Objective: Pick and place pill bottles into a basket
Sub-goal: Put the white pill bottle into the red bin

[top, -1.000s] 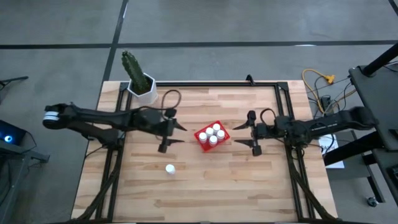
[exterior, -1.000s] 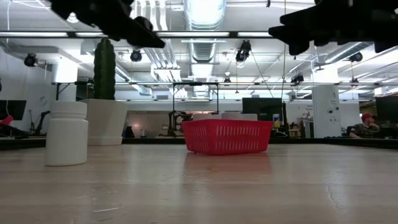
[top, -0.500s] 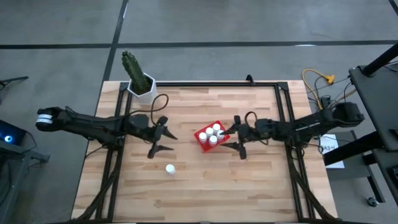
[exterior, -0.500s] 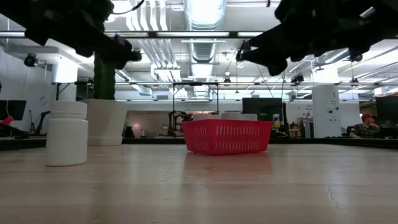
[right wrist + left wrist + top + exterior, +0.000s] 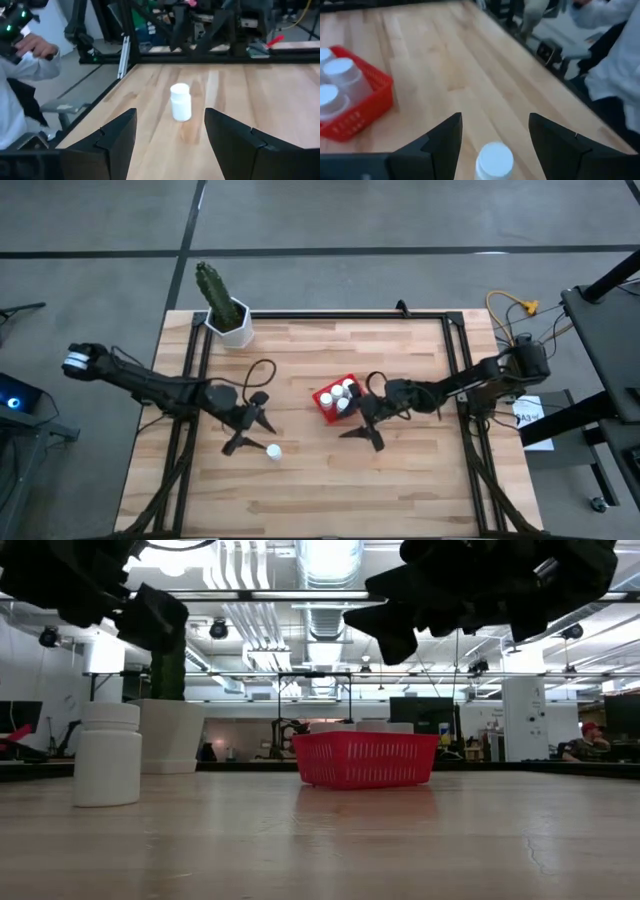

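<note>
One loose white pill bottle [image 5: 272, 450] stands upright on its base on the wooden table, left of centre. The red basket [image 5: 327, 407] sits mid-table with several white-capped bottles [image 5: 343, 394] standing in it. My left gripper [image 5: 252, 432] hovers open just left of the loose bottle. In the left wrist view, the bottle's cap [image 5: 494, 159] shows low between the two fingers, untouched. My right gripper [image 5: 356, 422] hangs open at the basket's near right corner. It points toward the loose bottle [image 5: 180, 101], which stands well ahead of it.
A cactus in a white hexagonal pot [image 5: 228, 315] stands at the far left corner. Black frame rails [image 5: 190, 395] run along the table's left and right sides. A person in white sleeves [image 5: 615, 65] is beyond the table's edge. Bare wood lies along the near side.
My left gripper has dropped and gone toward the table's near edge, coming beside the loose bottle, and stays open. My right gripper has swung toward the table's left and near edge, past the basket's right side, sinking a little and rolling, still open. The bottles and basket have not moved.
</note>
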You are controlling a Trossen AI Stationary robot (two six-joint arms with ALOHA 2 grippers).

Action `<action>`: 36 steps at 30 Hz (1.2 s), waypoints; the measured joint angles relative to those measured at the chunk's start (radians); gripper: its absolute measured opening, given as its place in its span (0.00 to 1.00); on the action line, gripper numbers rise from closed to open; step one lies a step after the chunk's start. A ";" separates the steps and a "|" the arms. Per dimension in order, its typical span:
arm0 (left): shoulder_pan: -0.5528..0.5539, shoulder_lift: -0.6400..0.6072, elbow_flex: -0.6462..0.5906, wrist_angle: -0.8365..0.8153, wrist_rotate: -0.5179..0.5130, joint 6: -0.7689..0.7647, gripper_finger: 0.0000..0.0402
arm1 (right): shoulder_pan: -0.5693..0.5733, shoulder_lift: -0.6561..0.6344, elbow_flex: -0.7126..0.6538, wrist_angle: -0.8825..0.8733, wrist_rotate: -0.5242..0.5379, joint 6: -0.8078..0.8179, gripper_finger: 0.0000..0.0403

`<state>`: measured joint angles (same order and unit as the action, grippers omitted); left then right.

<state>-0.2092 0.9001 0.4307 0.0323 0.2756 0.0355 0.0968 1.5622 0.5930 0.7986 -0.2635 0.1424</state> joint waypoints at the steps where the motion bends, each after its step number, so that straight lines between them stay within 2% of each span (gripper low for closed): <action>1: -0.023 0.002 -0.002 -0.007 -0.037 -0.004 0.53 | 0.005 0.008 0.005 -0.005 0.000 -0.007 0.56; 4: -0.084 0.004 -0.008 -0.022 -0.150 -0.004 0.53 | 0.015 0.029 0.030 0.000 -0.002 -0.025 0.56; 11: -0.154 0.007 -0.016 -0.017 -0.316 -0.057 0.53 | 0.015 0.008 0.036 0.000 -0.002 -0.030 0.56; 18: -0.195 0.107 -0.027 0.013 -0.400 -0.180 0.53 | 0.014 -0.001 0.027 -0.010 -0.001 -0.024 0.56; 24: -0.269 0.157 -0.015 0.059 -0.475 -0.186 0.53 | 0.014 -0.003 0.026 -0.016 -0.001 -0.033 0.56; 33: -0.338 0.040 -0.123 0.046 -0.579 -0.237 0.53 | 0.014 -0.003 0.026 -0.015 0.000 -0.037 0.56; 36: -0.345 -0.008 -0.205 0.142 -0.579 -0.246 0.53 | 0.014 -0.003 0.026 -0.008 0.000 -0.039 0.56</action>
<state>-0.5545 0.8920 0.2256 0.1743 -0.3036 -0.2107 0.1112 1.5593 0.6189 0.7903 -0.2638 0.1031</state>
